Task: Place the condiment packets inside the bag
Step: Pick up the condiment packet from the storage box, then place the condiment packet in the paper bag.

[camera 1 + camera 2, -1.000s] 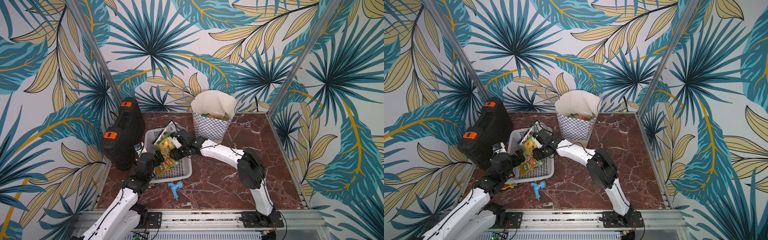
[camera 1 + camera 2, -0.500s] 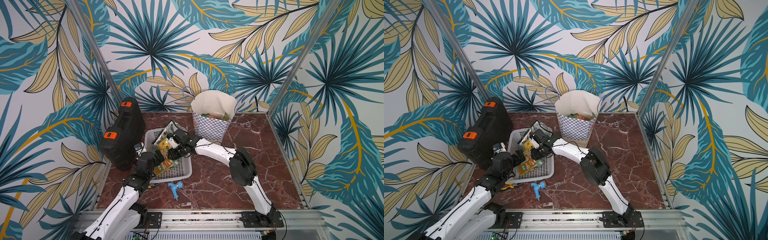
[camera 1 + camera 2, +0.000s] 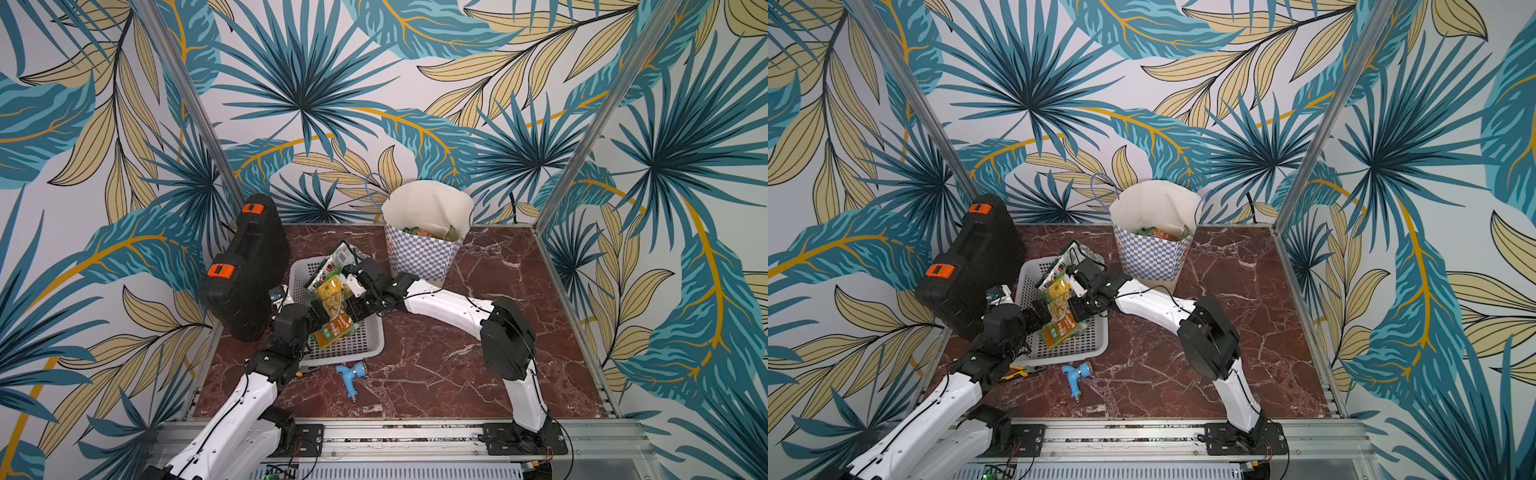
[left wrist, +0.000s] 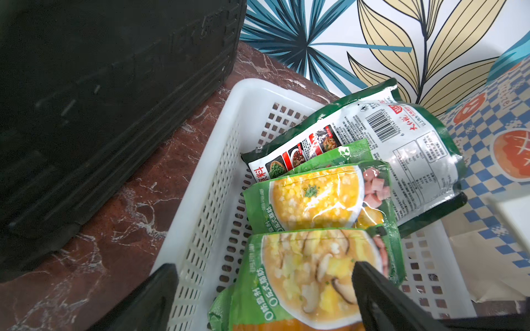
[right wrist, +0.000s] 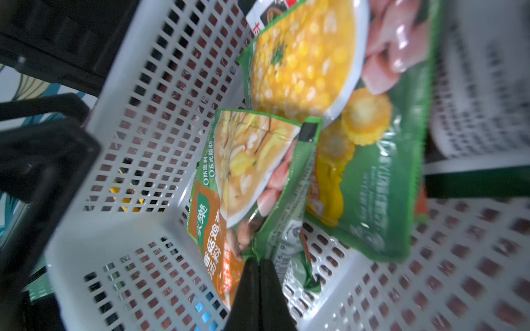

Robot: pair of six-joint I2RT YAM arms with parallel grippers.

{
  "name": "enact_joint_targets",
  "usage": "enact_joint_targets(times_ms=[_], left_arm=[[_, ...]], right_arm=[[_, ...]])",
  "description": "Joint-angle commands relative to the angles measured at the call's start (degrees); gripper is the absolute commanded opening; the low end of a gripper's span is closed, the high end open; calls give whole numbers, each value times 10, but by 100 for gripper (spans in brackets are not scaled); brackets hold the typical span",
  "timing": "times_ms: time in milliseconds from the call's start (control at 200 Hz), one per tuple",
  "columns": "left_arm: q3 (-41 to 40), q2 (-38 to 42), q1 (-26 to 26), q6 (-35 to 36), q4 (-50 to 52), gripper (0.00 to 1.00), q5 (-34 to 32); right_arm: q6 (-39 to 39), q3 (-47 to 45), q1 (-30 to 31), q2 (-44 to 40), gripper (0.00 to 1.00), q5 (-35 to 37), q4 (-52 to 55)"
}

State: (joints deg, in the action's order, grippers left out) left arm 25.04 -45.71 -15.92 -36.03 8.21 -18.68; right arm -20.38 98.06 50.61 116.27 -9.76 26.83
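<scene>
Pick-up step: the right tool (image 5: 259,275), closed together, pinches an edge of a green-and-orange foil mushroom-soup packet (image 5: 229,177) in the white perforated plastic basket (image 3: 361,349); the left tool (image 4: 258,298) stands wide apart beside it. Next, presumably, a lift and carry toward 1 o'clock into the blue-checkered paper bag (image 3: 419,253), which holds other packets (image 3: 428,232). Red-brown marble bench (image 3: 457,332); palm-leaf wallpapered walls (image 3: 374,104).

packets (image 3: 332,293) in basket (image 3: 357,353), bag (image 3: 419,257) behind, case (image 3: 245,270) left, tap fitting (image 3: 351,374) in front

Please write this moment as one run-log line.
step: grasp | right tool: shut on green-and-orange foil packet in white perforated plastic basket | left tool: open at basket
</scene>
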Motion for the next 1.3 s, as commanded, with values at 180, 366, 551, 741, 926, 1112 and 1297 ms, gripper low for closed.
enact_joint_targets(times_ms=[180,366,551,741,926,1112,1297], left_arm=[[-27,59,5,23,-24,100,6],[-35,73,5,27,-32,100,14],[-37,71,5,31,-40,100,24],[-39,68,5,32,-47,100,28],[-39,58,5,35,-52,100,32],[-36,50,5,35,-50,100,31],[-36,51,5,36,-52,100,31]], right_arm=[[19,-65,1,-152,0,110,-46],[46,-81,1,-234,0,227,-40],[82,-86,-1,-302,0,341,-45],[107,-89,-20,-350,0,426,-69],[110,-68,-77,-352,0,451,-64],[106,-24,-134,-309,0,436,-25],[118,36,-178,-246,0,403,20]])
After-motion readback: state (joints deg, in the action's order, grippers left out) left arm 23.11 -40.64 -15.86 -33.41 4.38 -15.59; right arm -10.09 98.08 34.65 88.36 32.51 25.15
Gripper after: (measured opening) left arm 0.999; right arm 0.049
